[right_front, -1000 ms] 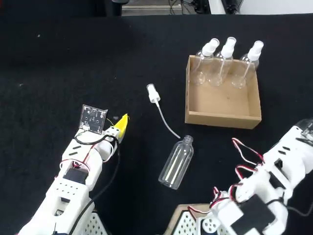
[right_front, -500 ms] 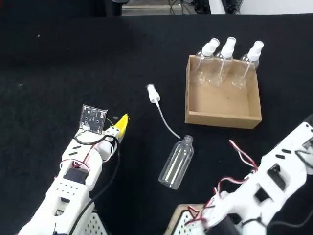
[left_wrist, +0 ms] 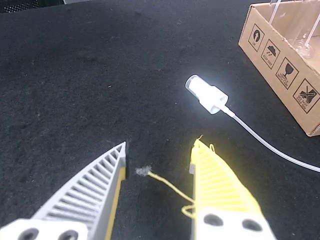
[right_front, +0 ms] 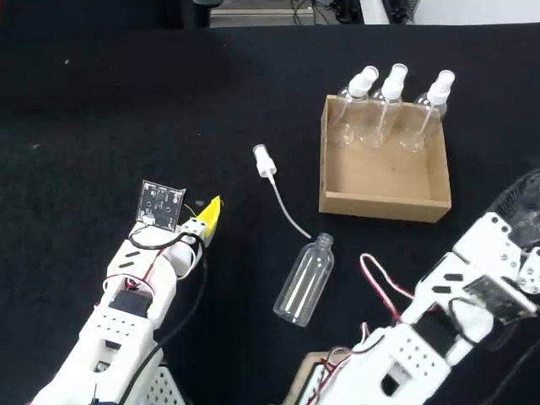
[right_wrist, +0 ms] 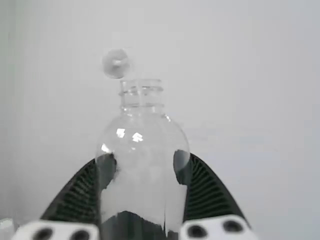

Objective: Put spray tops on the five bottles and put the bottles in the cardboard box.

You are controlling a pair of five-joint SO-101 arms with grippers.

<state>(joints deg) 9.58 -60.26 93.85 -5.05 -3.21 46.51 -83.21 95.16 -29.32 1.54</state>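
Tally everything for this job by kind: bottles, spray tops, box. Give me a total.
Cardboard box: 1
Capped bottles standing inside it: 3
Loose uncapped bottle, lying on the table: 1
Held uncapped bottle, in the right gripper: 1
Loose spray top: 1
Total: 7

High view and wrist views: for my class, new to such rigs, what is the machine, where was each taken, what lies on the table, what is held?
Two robot arms sit at a black table. The high view looks down from above; each wrist view rides on one arm. On the table lie a loose spray top, a capless bottle and a cardboard box holding three topped bottles. The left gripper is open; the right gripper holds a second capless bottle.
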